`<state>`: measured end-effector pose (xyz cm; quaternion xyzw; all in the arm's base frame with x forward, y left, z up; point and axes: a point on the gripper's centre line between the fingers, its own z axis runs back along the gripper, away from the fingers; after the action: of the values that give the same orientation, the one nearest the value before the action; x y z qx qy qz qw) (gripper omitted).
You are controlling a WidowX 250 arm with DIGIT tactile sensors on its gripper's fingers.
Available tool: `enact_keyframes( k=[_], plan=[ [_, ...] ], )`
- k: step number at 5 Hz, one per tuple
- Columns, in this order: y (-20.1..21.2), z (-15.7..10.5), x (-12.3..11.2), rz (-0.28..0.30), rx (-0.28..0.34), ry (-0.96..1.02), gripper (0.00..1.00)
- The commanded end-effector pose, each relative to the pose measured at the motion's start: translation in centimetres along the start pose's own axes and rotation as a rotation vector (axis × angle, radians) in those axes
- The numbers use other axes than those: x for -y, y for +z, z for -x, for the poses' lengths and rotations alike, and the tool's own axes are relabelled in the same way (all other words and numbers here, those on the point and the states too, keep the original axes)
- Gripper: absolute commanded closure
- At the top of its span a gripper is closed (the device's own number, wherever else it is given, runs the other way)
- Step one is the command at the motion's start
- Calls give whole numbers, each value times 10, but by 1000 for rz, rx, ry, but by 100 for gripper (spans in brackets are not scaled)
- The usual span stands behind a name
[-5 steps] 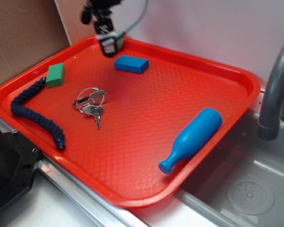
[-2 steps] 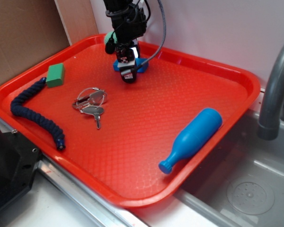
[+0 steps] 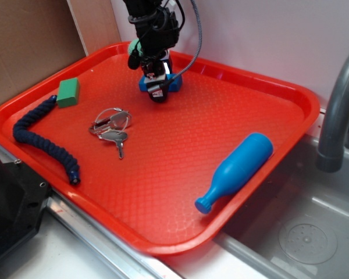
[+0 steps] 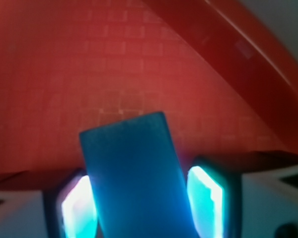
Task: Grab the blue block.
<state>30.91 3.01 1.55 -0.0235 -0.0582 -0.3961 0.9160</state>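
The blue block (image 4: 134,173) sits right between our fingers (image 4: 206,198), one pad on each long side, lying flat on the red tray (image 3: 180,151). So our gripper (image 3: 157,87) is down low over it, straddling it. The jaws are spread around the block, and in the wrist view we can see no gap on either side, so the pads sit right up against it but aren't squeezing it. From the exterior view only the ends of the block peek out behind the gripper.

Going outward: the tray's far rim runs just past the block. A bunch of keys (image 3: 111,127) lies nearer the camera from us, the green block (image 3: 68,92) is off toward the tray's left edge, with the dark blue rope (image 3: 43,139) curling beside it. The blue bottle (image 3: 235,170) lies well apart, by the sink (image 3: 302,232) and faucet (image 3: 337,110).
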Motion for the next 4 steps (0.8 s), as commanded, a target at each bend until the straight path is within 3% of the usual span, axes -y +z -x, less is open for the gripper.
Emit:
enact_keyframes(
  k=[1, 2, 3, 4],
  plan=[
    [16, -6, 7, -18, -3, 53, 100],
    [68, 1, 20, -17, 31, 286, 100],
    [119, 9, 43, -2, 121, 538, 100],
    [171, 13, 71, -18, 143, 784, 100]
  ],
)
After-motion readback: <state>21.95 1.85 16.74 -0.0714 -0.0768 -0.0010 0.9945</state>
